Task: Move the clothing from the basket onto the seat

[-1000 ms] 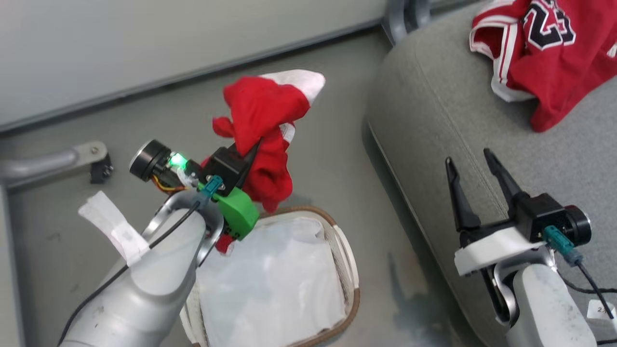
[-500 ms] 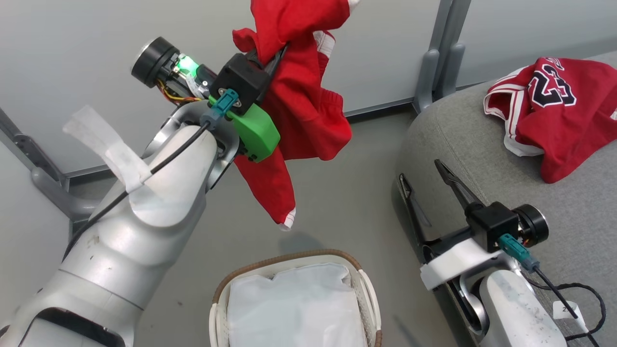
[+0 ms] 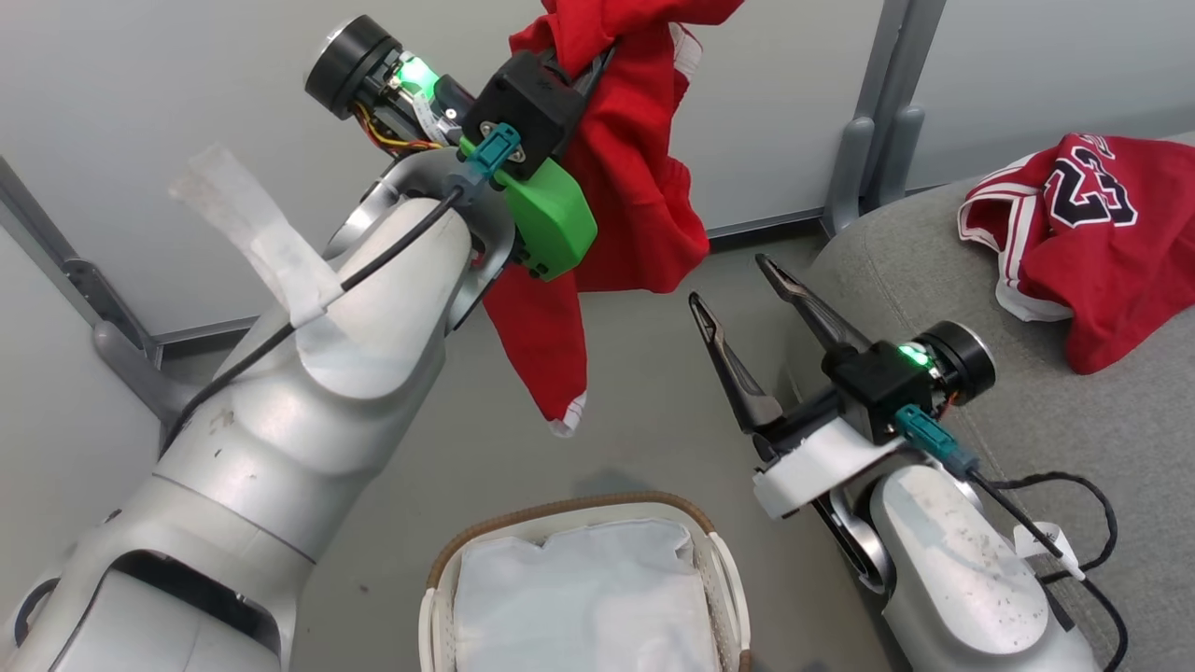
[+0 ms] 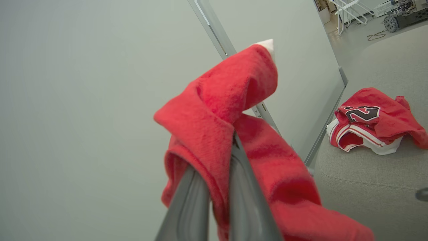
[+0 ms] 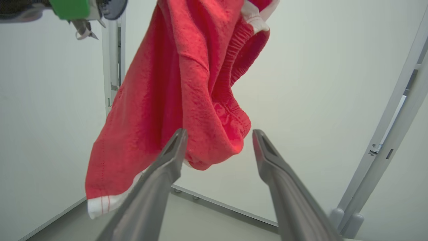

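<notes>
My left gripper (image 3: 597,58) is raised high and shut on a red garment (image 3: 635,187), which hangs free over the floor with its white-striped hem (image 3: 566,420) lowest. In the left wrist view the cloth (image 4: 234,87) drapes over the shut fingers (image 4: 197,201). My right gripper (image 3: 730,280) is open just below and right of the hanging cloth; in its own view the garment (image 5: 187,83) dangles beyond the parted fingertips (image 5: 179,140). A second red garment (image 3: 1092,243) with a black number and striped trim lies on the grey seat (image 3: 1148,467). The basket (image 3: 579,509) shows its white liner (image 3: 579,597).
Pale wall panels stand behind, with a grey metal post (image 3: 873,131) at the seat's far left corner and a slanted bracket (image 3: 103,308) on the left. Grey floor separates basket and seat. A black cable (image 3: 1074,485) loops beside my right forearm.
The head camera has tilted up. My left gripper lifted the red garment well above the basket. My right gripper swung left off the seat, up toward the hanging cloth.
</notes>
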Tool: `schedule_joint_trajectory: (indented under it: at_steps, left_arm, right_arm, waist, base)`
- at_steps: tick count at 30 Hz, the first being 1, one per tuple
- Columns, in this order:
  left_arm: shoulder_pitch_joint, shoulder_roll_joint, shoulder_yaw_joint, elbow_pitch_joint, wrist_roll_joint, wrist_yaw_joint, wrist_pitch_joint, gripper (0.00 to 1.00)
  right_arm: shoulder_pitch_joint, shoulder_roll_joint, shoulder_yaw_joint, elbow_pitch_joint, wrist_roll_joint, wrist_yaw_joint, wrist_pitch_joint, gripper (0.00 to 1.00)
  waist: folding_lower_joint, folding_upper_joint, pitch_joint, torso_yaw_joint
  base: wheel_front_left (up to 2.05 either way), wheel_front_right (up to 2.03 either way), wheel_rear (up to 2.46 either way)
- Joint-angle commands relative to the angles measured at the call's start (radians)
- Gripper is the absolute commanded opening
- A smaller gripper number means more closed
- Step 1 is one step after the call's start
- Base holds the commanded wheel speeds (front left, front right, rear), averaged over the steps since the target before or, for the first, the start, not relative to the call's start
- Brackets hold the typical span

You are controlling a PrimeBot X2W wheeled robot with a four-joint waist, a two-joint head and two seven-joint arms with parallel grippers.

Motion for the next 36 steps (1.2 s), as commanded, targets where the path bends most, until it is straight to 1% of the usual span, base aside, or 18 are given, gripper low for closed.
schedule_joint_trajectory:
  at_steps: [1,7,10,14,18,23,24,25,26,27,28,36]
  left_arm:
    - [-0.018,-0.008,-0.007,0.004,-0.014,0.001,-0.008,0.0]
    - [-0.031,-0.025,-0.041,0.001,-0.037,0.001,-0.014,0.0]
    - [-0.028,-0.037,-0.065,-0.013,-0.066,0.001,-0.016,0.0]
    - [-0.03,-0.046,-0.102,-0.038,-0.1,0.001,-0.015,0.0]
    - [-0.032,-0.051,-0.136,-0.065,-0.13,0.001,-0.016,0.0]
    - [-0.027,-0.053,-0.168,-0.09,-0.16,0.001,-0.012,0.0]
    - [-0.026,-0.054,-0.172,-0.093,-0.165,0.001,-0.012,0.0]
    - [-0.024,-0.054,-0.175,-0.096,-0.169,0.001,-0.012,0.0]
    - [-0.021,-0.054,-0.177,-0.097,-0.177,0.001,-0.012,0.0]
    - [-0.018,-0.054,-0.178,-0.097,-0.18,0.001,-0.012,0.0]
    - [-0.015,-0.054,-0.178,-0.094,-0.186,0.001,-0.012,0.0]
    - [0.018,-0.037,-0.164,-0.06,-0.219,0.007,-0.018,0.0]
  right_arm:
    - [-0.024,-0.004,0.002,0.012,-0.015,-0.001,-0.002,1.0]
    - [-0.114,-0.004,0.014,0.106,-0.049,-0.001,-0.002,1.0]
    - [-0.16,-0.004,0.021,0.17,-0.061,-0.001,-0.002,1.0]
    - [-0.22,-0.003,0.048,0.239,-0.054,-0.001,-0.002,1.0]
    - [-0.264,-0.003,0.095,0.265,-0.022,-0.001,-0.002,1.0]
    - [-0.296,-0.004,0.12,0.283,0.005,-0.001,-0.002,1.0]
    - [-0.297,-0.004,0.122,0.287,0.011,-0.001,-0.002,0.64]
    - [-0.299,-0.004,0.125,0.289,0.013,-0.001,-0.002,0.45]
    - [-0.3,-0.004,0.128,0.289,0.018,-0.001,-0.002,0.29]
    - [-0.3,-0.004,0.131,0.29,0.021,-0.001,-0.002,0.16]
    - [-0.298,-0.004,0.136,0.291,0.027,-0.001,-0.002,0.0]
    - [-0.278,-0.004,0.142,0.297,0.036,-0.001,-0.002,0.0]
  waist:
    - [0.0001,-0.0001,0.0,0.005]
    - [0.0001,-0.0001,-0.001,0.026]
    - [0.0001,-0.0001,-0.001,0.04]
    - [0.0001,-0.0001,-0.001,0.058]
    - [0.0001,-0.0001,-0.004,0.07]
    - [0.0001,-0.0001,-0.008,0.081]
    - [0.0001,-0.0001,-0.009,0.083]
    - [0.0001,-0.0001,-0.01,0.084]
    - [0.0001,-0.0001,-0.011,0.086]
    - [0.0001,-0.0001,-0.012,0.086]
    - [0.0001,-0.0001,-0.013,0.087]
    - [0.0001,-0.0001,-0.019,0.082]
  base:
    - [0.0,0.0,0.0]
    - [0.0,0.0,0.0]
    - [0.0,0.0,0.0]
    - [0.0,0.0,0.0]
    - [0.0,0.0,0.0]
    - [0.0,0.0,0.0]
    - [0.0,0.0,0.0]
    - [0.0,0.0,0.0]
    - [0.0,0.0,0.0]
    - [0.0,0.0,0.0]
    - [0.0,0.0,0.0]
    - [0.0,0.0,0.0]
